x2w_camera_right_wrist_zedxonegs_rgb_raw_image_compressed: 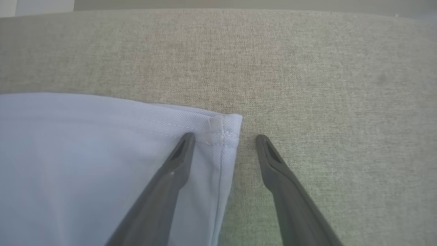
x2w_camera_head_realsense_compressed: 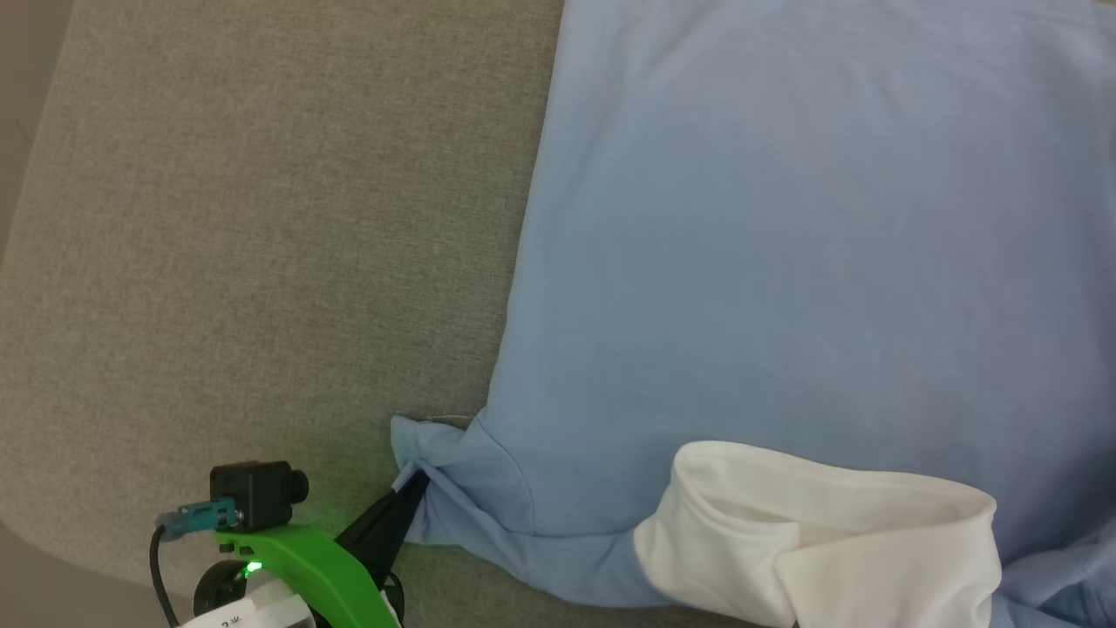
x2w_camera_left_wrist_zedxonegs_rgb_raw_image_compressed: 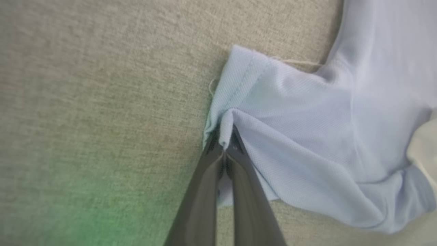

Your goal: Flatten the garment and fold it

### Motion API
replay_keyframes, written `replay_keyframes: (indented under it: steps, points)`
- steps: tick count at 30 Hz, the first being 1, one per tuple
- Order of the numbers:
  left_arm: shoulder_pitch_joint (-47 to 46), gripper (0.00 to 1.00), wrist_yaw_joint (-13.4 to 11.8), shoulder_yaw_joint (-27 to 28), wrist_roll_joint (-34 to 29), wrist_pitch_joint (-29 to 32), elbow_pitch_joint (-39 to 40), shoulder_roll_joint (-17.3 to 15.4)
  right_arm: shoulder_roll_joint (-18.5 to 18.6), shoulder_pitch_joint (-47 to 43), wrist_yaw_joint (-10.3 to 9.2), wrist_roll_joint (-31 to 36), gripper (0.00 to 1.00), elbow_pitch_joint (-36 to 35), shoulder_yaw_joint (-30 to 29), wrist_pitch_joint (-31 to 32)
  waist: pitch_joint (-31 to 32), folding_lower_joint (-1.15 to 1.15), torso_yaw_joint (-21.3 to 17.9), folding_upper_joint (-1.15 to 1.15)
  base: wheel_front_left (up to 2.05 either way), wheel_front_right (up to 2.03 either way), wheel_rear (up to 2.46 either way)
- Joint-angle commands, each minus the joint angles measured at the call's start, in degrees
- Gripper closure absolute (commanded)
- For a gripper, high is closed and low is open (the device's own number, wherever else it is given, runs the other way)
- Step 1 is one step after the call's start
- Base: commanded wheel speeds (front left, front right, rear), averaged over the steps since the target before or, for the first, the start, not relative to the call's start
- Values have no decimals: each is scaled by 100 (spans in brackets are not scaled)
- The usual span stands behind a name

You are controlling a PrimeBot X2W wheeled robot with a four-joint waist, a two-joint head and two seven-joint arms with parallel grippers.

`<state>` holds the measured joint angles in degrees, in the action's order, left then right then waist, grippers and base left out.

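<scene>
Left claw [x2w_camera_left_wrist_zedxonegs_rgb_raw_image_compressed: 223,145], pressed shut, pinches the sleeve [x2w_camera_left_wrist_zedxonegs_rgb_raw_image_compressed: 259,99] edge of the shirt [x2w_camera_head_realsense_compressed: 785,262], which lies spread on the grey tabletop [x2w_camera_head_realsense_compressed: 261,218]. Right claw [x2w_camera_right_wrist_zedxonegs_rgb_raw_image_compressed: 225,136] is spread wide at the shirt's hem corner [x2w_camera_right_wrist_zedxonegs_rgb_raw_image_compressed: 229,123], one finger over the cloth, the other beside it. Head view adds the white collar [x2w_camera_head_realsense_compressed: 828,523], near the pinched sleeve.

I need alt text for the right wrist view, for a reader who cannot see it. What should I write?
The right gripper, its two dark fingers open, straddles a hemmed corner of the light blue garment: one finger over the cloth, the other over the bare grey-beige woven surface.
</scene>
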<state>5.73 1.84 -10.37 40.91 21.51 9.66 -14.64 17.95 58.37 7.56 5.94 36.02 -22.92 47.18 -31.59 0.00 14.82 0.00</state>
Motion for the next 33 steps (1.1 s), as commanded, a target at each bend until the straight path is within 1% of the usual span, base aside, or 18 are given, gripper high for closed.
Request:
replay_keyframes:
  steps: [1, 3, 5, 8, 13, 15, 17, 19, 22, 24, 26, 29, 33]
  points:
    - [-136, 100, -176, -1, -87, 88, -483, 22, -107, -101, -8, 54, 100, 11, 23, 157, -33, 0, 65, 0, 0, 0, 0]
    - [-124, 100, -184, 5, -83, 66, -500, 26, -133, -215, -8, 77, 100, -191, 68, 196, 31, 0, 43, 0, 0, 0, 0]
    - [-93, 100, -203, 23, -78, 47, -512, 21, -169, -372, -8, 6, 100, -470, 142, -72, 109, 0, -3, 0, 0, 0, 0]
    - [-57, 100, -215, 40, -82, 22, -524, 1, -164, -738, -8, -149, 100, -851, 352, -849, 296, 0, -92, 0, 0, 0, 0]
    - [68, 100, -267, 91, -95, 1, -495, -65, -104, -1732, -8, -471, 100, -1393, 577, -2736, 786, 0, -352, 0, 0, 0, 0]
    - [155, 100, -302, 118, -111, -4, -465, -103, -150, -2146, -8, -599, 100, -1487, 551, -3242, 1022, 0, -483, 0, 0, 0, 0]
    - [263, 100, -355, 146, -128, 8, -424, -144, -182, -2560, -8, -659, 100, -1575, 526, -3586, 1269, 0, -633, 0, 0, 0, 0]
    - [360, 100, -399, 161, -135, 45, -360, -183, -238, -2959, -8, -730, 100, -1715, 414, -3801, 1476, 0, -753, 0, 0, 0, 0]
    - [473, 100, -463, 165, -155, 110, -275, -233, -335, -3595, -8, -753, 100, -1952, 225, -3802, 1796, 0, -912, 0, 0, 0, 0]
    - [570, 100, -512, 180, -150, 147, -198, -256, -440, -4067, -8, -757, 100, -2172, 51, -3582, 1971, 0, -1029, 0, 0, 0, 0]
    - [678, 100, -554, 198, -138, 182, -117, -281, -552, -4501, -8, -742, 100, -2420, -127, -3254, 2104, 0, -1154, 0, 0, 0, 0]
    - [814, 100, -626, 228, -127, 240, 4, -318, -767, -5102, -8, -803, 100, -2817, -394, -2593, 2209, 0, -1309, 0, 0, 0, 0]
    - [904, 100, -676, 255, -123, 279, 129, -362, -1048, -5678, -8, -876, 100, -3186, -678, -1729, 2249, 0, -1467, 0, 0, 0, 0]
